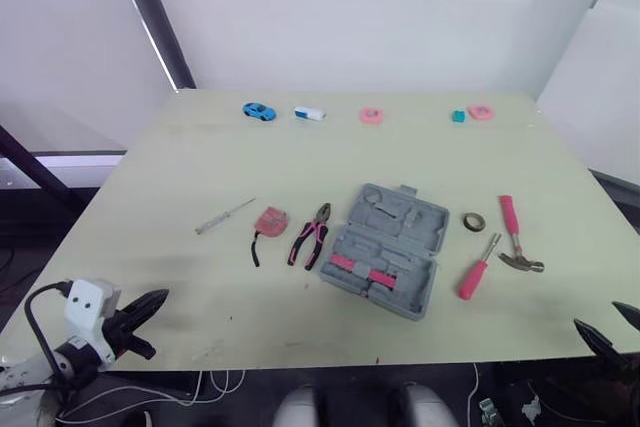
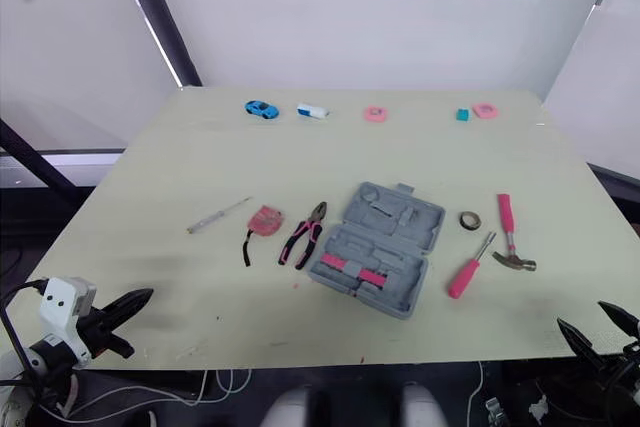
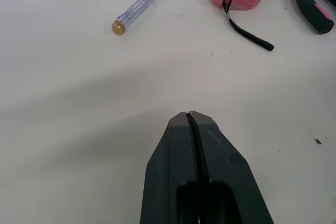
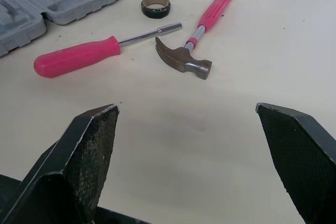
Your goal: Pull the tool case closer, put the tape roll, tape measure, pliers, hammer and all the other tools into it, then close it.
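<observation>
1. The left gripper (image 3: 190,114) hangs over the near left corner of the pale yellow-green table (image 1: 200,167), its two black fingers pressed together and holding nothing.
2. A clear-handled screwdriver (image 1: 225,216) lies to the far right of that gripper, well apart from it.
3. Just right of the screwdriver's tip lies a pink round tape measure (image 1: 271,219), its black strap trailing towards the near edge.
4. Pliers with pink-and-black handles (image 1: 311,234) lie beside the tape measure, between it and the case, with the jaws pointing far.
5. The grey plastic tool case (image 1: 388,247) lies open and flat around the middle of the table, set at an angle. Its lid half is on the far side, and pink pieces sit in the near half.
6. Right of the case's lid sits a small dark tape roll (image 1: 474,220).
7. A pink-handled driver with a metal shaft (image 1: 477,267) lies near the roll, on its near side.
8. A hammer with a pink grip (image 1: 515,237) lies just right of the driver, with its steel head at the near end.
9. The right gripper (image 4: 186,107) hovers by the near right corner, fingers spread wide and empty.
</observation>
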